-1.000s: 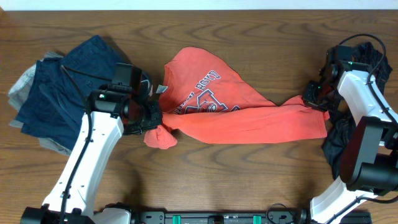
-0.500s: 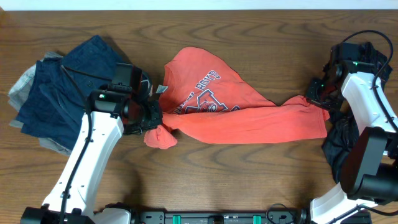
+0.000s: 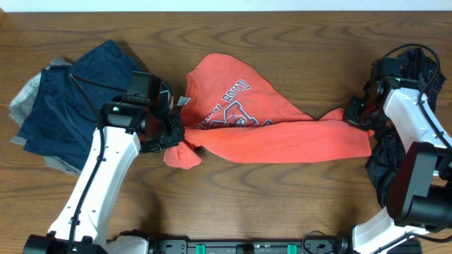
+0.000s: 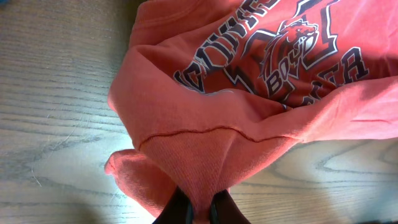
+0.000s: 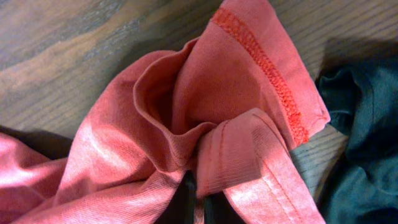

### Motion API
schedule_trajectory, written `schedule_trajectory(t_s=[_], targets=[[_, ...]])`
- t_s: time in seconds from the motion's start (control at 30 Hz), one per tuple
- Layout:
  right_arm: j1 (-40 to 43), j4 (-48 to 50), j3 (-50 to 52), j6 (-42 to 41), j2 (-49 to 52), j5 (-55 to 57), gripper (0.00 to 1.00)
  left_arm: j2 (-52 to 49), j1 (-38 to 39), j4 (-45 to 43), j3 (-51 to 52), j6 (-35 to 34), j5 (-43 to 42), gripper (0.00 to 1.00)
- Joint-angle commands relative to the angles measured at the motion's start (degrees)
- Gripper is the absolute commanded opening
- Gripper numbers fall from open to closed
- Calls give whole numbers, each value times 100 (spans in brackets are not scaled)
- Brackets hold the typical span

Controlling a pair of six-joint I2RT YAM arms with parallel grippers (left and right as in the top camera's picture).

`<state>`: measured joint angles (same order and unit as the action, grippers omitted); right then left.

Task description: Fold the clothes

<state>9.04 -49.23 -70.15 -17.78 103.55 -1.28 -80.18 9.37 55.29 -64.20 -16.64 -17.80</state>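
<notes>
A coral-red T-shirt (image 3: 261, 130) with navy-and-white lettering lies stretched across the middle of the table, crumpled and partly folded over itself. My left gripper (image 3: 174, 136) is shut on its bunched left end; the left wrist view shows the fabric (image 4: 205, 149) pinched between the dark fingers (image 4: 176, 208). At the shirt's right tip my right gripper (image 3: 355, 111) is shut on a hemmed fold (image 5: 249, 143). Navy-blue and grey clothes (image 3: 63, 99) lie piled at the far left, and a dark garment (image 3: 395, 152) is heaped at the right.
The table (image 3: 282, 204) is brown wood, bare along the front and back. The dark heap lies right under and behind my right arm (image 3: 413, 120). A teal-dark cloth (image 5: 367, 143) lies beside the pinched hem in the right wrist view.
My right gripper backed slightly off the shirt's right tip, then came back and shut on it. The left arm and the shirt's left end have not moved.
</notes>
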Motion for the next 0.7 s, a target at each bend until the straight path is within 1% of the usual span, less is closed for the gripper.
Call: schedule_trajectory(t_s=[0.0, 0.13, 0.3, 0.33, 0.5, 0.67], targets=[[-44, 76, 15, -111, -81, 83, 1, 4, -28, 7, 4, 52, 55, 6], [-20, 24, -227, -146, -151, 72, 1, 11, -31, -31, 0, 52, 55, 6], [101, -636, -1139, -44, -629, 13, 1, 105, -31, -101, -284, 142, 52, 6], [127, -848, -1421, 4, -822, 15, 1, 153, -31, -98, -433, 188, 52, 6], [240, -1493, -2201, 116, -1558, 17, 1, 461, -33, -98, -1211, 295, 55, 6], [538, -1875, -2594, 118, -2302, 15, 1, 931, -92, -98, -2098, 313, 55, 6]])
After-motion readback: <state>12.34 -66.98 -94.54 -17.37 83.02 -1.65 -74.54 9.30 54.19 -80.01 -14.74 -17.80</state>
